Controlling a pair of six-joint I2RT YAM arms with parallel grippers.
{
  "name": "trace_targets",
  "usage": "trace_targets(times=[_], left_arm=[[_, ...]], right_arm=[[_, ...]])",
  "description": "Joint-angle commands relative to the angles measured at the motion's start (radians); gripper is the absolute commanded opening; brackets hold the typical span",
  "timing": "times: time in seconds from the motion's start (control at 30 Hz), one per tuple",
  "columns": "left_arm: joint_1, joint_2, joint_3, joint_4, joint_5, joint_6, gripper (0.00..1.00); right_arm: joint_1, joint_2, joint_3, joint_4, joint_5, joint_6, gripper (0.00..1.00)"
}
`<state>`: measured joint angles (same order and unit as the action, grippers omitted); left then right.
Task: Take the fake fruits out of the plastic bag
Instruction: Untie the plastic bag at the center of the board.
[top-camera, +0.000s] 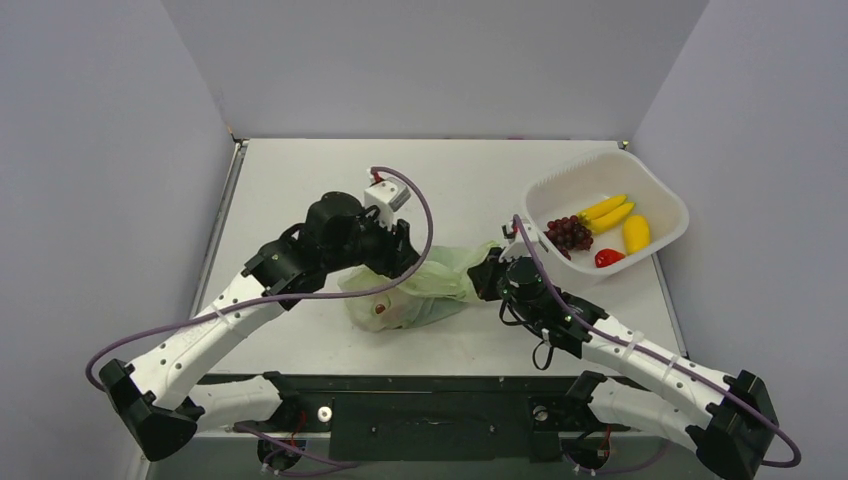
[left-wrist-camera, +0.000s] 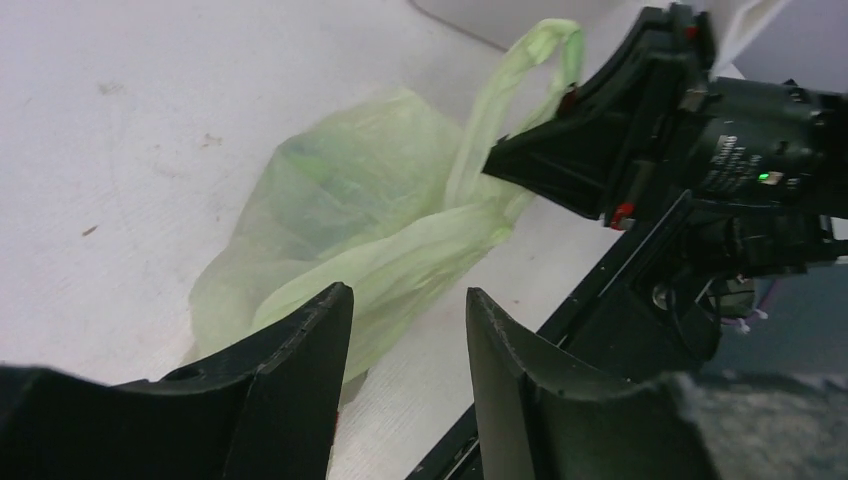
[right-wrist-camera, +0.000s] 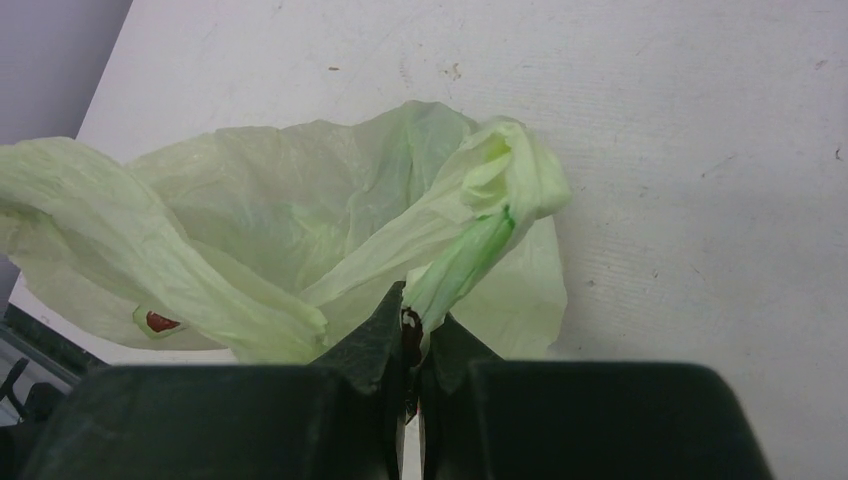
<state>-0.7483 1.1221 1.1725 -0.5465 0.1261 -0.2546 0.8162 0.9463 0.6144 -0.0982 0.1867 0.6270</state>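
Note:
The pale green plastic bag (top-camera: 415, 290) lies crumpled on the table between my two grippers. A small red fruit (right-wrist-camera: 160, 321) shows through its wall near the front edge; it also shows in the top view (top-camera: 381, 310). My right gripper (right-wrist-camera: 418, 315) is shut on a twisted handle of the bag (right-wrist-camera: 470, 250) at the bag's right end (top-camera: 487, 275). My left gripper (left-wrist-camera: 408, 300) is open and empty, well above the bag's left part (left-wrist-camera: 360, 230); in the top view it sits at the bag's upper left (top-camera: 403, 258). A darker green patch (left-wrist-camera: 320, 170) shows inside the bag.
A white basket (top-camera: 668, 205) stands at the right back. It holds yellow bananas (top-camera: 608, 212), a dark grape bunch (top-camera: 570, 233), a yellow fruit (top-camera: 636, 233) and a red fruit (top-camera: 608, 257). The black front rail (top-camera: 430, 395) runs just below the bag.

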Motion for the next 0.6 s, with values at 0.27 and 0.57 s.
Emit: trace_targets(times=[0.27, 0.57], left_arm=[[-0.228, 0.303, 0.280, -0.189, -0.205, 0.345, 0.46], [-0.336, 0.500, 0.358, -0.207, -0.352, 0.389, 0.45]], right_arm=[[-0.076, -0.101, -0.054, 0.065, -0.154, 0.039, 0.00], [-0.089, -0.176, -0.081, 0.030, -0.154, 0.055, 0.00]])
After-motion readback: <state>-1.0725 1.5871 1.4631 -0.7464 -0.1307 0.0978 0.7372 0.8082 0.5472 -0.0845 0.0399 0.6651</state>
